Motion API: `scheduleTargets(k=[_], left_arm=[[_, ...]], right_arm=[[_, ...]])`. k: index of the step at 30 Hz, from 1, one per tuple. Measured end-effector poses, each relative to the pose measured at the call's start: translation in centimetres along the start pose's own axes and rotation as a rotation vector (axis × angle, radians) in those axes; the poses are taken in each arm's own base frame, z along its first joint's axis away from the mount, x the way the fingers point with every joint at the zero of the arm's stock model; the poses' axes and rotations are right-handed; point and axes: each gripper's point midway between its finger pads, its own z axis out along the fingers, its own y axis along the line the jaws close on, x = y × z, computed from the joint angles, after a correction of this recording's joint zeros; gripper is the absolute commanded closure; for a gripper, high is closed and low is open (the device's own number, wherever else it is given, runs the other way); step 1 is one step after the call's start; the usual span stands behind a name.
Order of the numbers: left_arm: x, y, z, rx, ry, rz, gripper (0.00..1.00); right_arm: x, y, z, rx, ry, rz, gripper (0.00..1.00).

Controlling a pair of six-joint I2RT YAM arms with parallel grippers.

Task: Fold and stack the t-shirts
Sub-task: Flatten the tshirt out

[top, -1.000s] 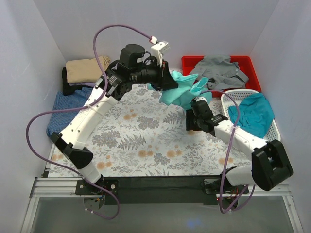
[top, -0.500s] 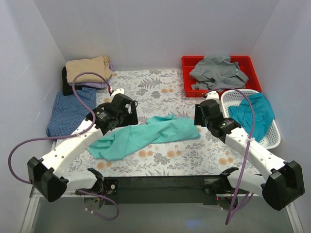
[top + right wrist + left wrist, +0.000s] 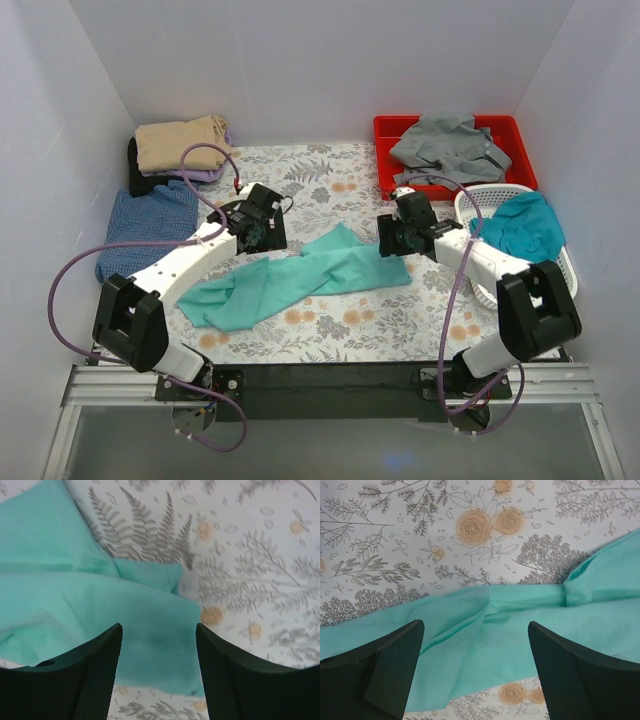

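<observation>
Table: the flower-print table [image 3: 320,170] carries the work, and the shirt lies across its middle, between the two arms.
Mint green t-shirt: the mint green t-shirt [image 3: 300,280] is loose on the cloth, unfolded and rumpled into one long band, and nothing grips it.
Long axis: the band slants from the near left to the far right, its right end flatter and its near-left end bunched.
Left gripper: the left gripper [image 3: 266,234] hangs over the band's far edge, left of its middle, with its jaws spread wide and empty. The wrist view shows mint cloth directly below between the fingers [image 3: 380,670].
Right gripper: the right gripper [image 3: 392,244] sits over the right end, likewise released and empty, with the shirt's edge under its fingers [image 3: 90,680].
Nearer arm: each gripper is closest to its own half. The bunched near-left end lies toward the robot from the left gripper, so I judge that side needs the longer reach.
Sleeve flap: a small sleeve flap [image 3: 150,575] pokes out just beyond the right gripper.
</observation>
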Motion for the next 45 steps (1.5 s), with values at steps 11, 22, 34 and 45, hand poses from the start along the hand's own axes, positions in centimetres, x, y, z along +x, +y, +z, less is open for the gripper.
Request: scheduleTargets(k=[11,22,34,45], left_arm=[[2.5,2.9,3.3,0.010,0.124,-0.127,0.16],[4.0,1.1,3.4,0.109,0.182,-0.159,0.16],[4.9,0.7,4.5,0.116,0.219,-0.153,0.17],[4.3,1.1,5.1,0.116,0.202,-0.148,0.26]], right_arm=[[-7.6,7.7,4.6,-0.379,-0.052,-0.161,0.33],[-4.5,9.9,8.5,-0.536,0.076,-0.204,0.37],[-4.7,10.4,8.6,-0.569,0.078,-0.210,0.99],[-15.3,9.8,-4.1,-0.470,-0.314,-0.297,0.99]])
